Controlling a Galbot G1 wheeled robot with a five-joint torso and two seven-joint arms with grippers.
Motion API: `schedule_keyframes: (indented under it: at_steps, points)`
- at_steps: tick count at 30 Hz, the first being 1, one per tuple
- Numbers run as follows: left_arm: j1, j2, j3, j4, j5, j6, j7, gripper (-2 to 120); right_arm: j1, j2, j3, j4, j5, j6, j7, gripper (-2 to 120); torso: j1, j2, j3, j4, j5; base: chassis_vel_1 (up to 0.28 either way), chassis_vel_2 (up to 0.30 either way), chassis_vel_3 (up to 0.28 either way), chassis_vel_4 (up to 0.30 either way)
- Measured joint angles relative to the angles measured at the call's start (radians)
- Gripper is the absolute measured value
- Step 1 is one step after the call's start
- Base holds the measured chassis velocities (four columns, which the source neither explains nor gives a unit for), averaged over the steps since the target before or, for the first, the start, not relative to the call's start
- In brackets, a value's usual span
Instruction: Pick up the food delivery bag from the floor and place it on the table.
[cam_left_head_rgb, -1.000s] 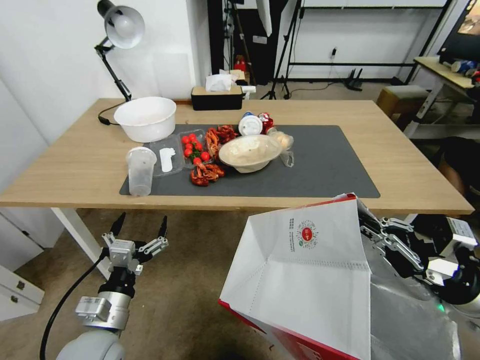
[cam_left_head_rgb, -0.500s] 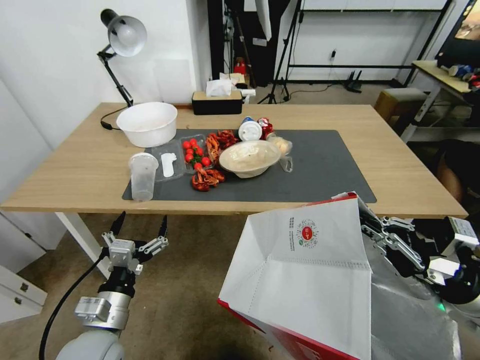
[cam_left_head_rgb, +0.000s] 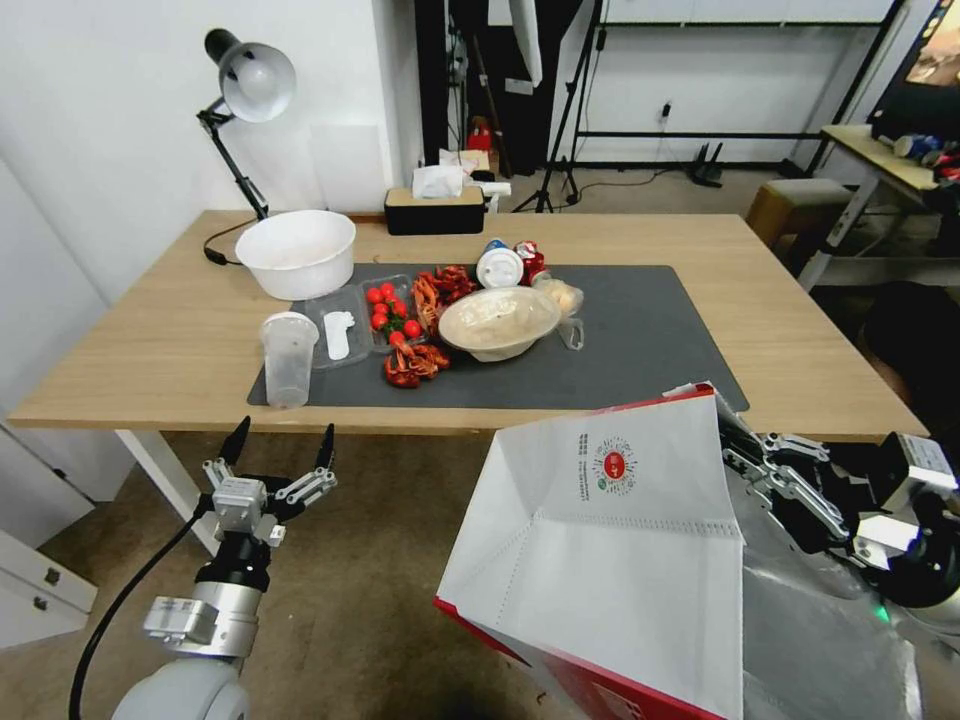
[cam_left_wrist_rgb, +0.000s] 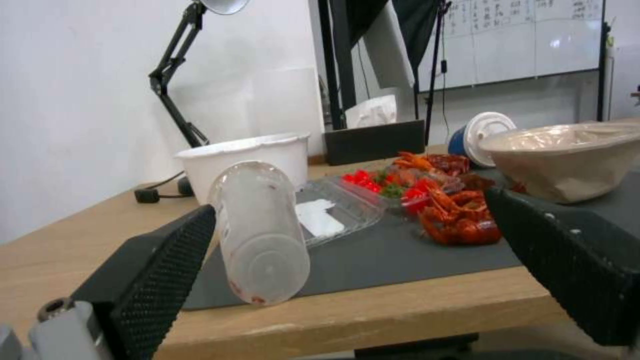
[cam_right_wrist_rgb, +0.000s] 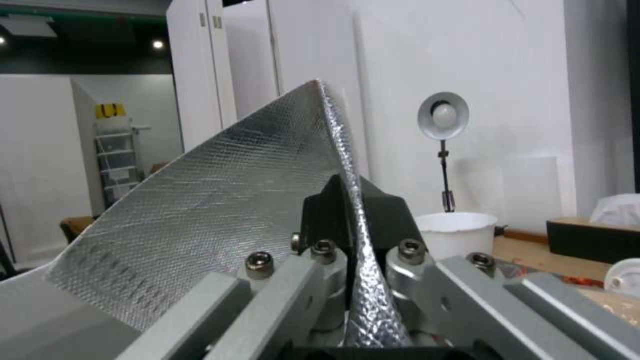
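The red-and-white food delivery bag (cam_left_head_rgb: 620, 560) hangs lifted off the floor (cam_left_head_rgb: 390, 560), just in front of the table's near edge. My right gripper (cam_left_head_rgb: 735, 450) is shut on its foil-lined top rim (cam_right_wrist_rgb: 353, 240); both fingers (cam_right_wrist_rgb: 387, 215) pinch the silver edge. The light-wood table (cam_left_head_rgb: 780, 330) with a dark grey mat (cam_left_head_rgb: 640, 340) stands ahead. Low at the left, my left gripper (cam_left_head_rgb: 280, 448) is open below the table edge, fingers (cam_left_wrist_rgb: 160, 270) spread and holding nothing.
On the mat lie a clear cup (cam_left_head_rgb: 288, 358), tomatoes and crayfish (cam_left_head_rgb: 410, 330), and a paper bowl (cam_left_head_rgb: 498, 320); a white bowl stands at its back left corner, and a tissue box (cam_left_head_rgb: 435, 208) stands behind the mat. A desk lamp (cam_left_head_rgb: 250, 75) stands at the back left. The mat's right end is bare.
The whole head view has shifted slightly, with the table sitting lower and a bit farther; the camera has moved. The bag and both grippers keep their places in view.
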Motion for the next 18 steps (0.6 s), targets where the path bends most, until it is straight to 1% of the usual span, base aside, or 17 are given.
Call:
schedule_keyframes:
  at_steps: [7,11,14,15,16,18]
  points:
    - [-0.002,0.002,0.001,0.001,0.007,0.006,-0.001,100,0.017,-0.008,-0.004,0.003,0.025,0.000,0.022,0,-0.001,-0.003,-0.002,0.0000,0.0001,0.000,0.000,0.000,0.000]
    - [-0.003,0.003,0.000,0.001,0.008,0.009,-0.002,100,0.032,-0.018,-0.008,0.019,0.066,-0.002,0.067,0,-0.002,-0.005,-0.003,-0.0001,0.0000,0.000,0.000,0.000,0.000]
    - [-0.004,0.001,0.003,0.001,0.013,0.011,-0.003,100,0.054,-0.031,-0.012,0.045,0.119,-0.001,0.136,0,-0.003,-0.006,-0.004,0.0000,0.0000,0.000,0.000,0.000,0.000]
    - [-0.004,0.001,0.003,0.001,0.013,0.011,-0.003,100,0.054,-0.031,-0.012,0.045,0.119,-0.001,0.136,0,-0.003,-0.006,-0.004,0.0000,0.0000,0.000,0.000,0.000,0.000]
    - [-0.004,0.000,0.004,0.001,0.014,0.011,-0.003,100,0.060,-0.035,-0.014,0.052,0.135,-0.001,0.160,0,-0.003,-0.007,-0.004,0.0000,0.0000,0.000,0.000,0.000,0.000]
    - [-0.003,-0.003,0.007,0.000,0.017,0.010,-0.004,100,0.081,-0.045,-0.023,0.074,0.174,0.007,0.242,0,-0.003,-0.007,-0.004,-0.0001,-0.0001,0.000,0.000,0.000,0.000]
